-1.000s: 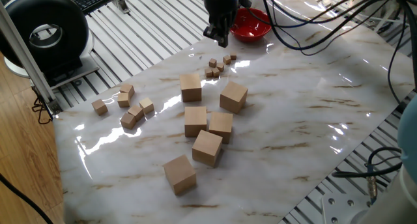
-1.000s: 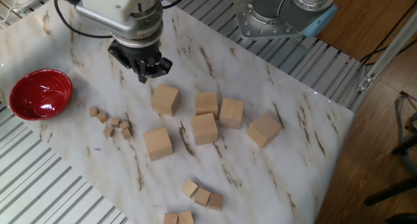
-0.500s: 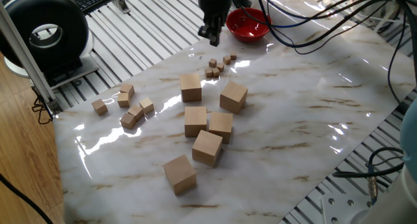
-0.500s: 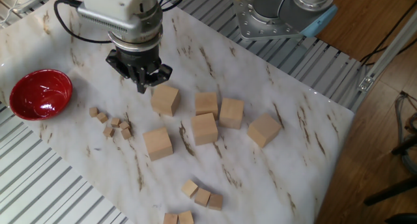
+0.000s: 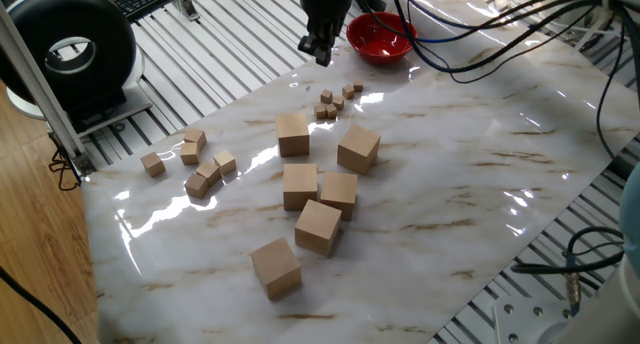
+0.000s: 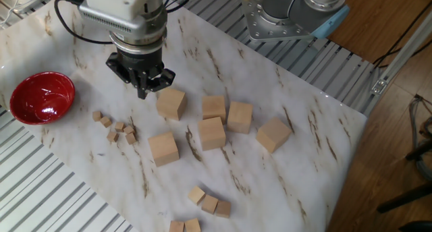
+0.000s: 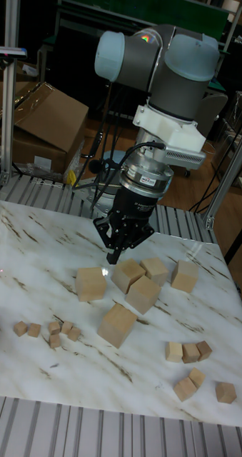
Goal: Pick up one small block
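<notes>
Pale wooden cubes lie in three size groups across the white marbled table top (image 6: 324, 137): reading the other fixed view left to right, the glossy red bowl (image 6: 39, 97), then the cluster of smallest wooden blocks (image 6: 116, 128) resting untouched on the marble, then the black two-finger gripper (image 6: 142, 92) hanging above the table near them. Nothing is lifted yet, so descent, grasp and lift all remain. The fingers seem drawn together and empty, though I cannot tell for certain from these angles.
</notes>
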You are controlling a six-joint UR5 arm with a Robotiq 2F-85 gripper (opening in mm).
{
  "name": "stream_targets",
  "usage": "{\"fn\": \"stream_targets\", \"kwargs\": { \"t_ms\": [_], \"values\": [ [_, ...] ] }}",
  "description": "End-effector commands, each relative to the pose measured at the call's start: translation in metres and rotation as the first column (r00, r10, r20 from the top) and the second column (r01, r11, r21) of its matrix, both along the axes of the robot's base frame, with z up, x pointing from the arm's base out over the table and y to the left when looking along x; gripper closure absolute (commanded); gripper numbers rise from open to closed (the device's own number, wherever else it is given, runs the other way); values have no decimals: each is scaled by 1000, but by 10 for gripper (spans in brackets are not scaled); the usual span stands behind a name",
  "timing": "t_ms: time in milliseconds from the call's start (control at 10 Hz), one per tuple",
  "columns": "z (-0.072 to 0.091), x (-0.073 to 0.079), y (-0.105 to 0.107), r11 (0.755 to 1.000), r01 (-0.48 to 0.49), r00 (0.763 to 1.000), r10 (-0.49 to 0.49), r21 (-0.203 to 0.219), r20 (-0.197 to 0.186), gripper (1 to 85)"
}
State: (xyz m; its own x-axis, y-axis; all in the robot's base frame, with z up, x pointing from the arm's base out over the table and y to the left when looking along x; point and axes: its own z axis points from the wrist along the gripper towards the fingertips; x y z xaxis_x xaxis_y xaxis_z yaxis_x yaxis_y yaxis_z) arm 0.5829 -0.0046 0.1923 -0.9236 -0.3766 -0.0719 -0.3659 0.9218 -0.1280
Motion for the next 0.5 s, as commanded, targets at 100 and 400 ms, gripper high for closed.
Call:
{"fn": "stream_targets", "kwargs": {
  "t_ms": [100, 400],
  "values": [
    [-3, 2, 1, 984, -177, 984, 176, -8, -37, 847],
    [-31, 4, -9, 881, -472, 868, 467, 13, -168, 847]
  ]
}}
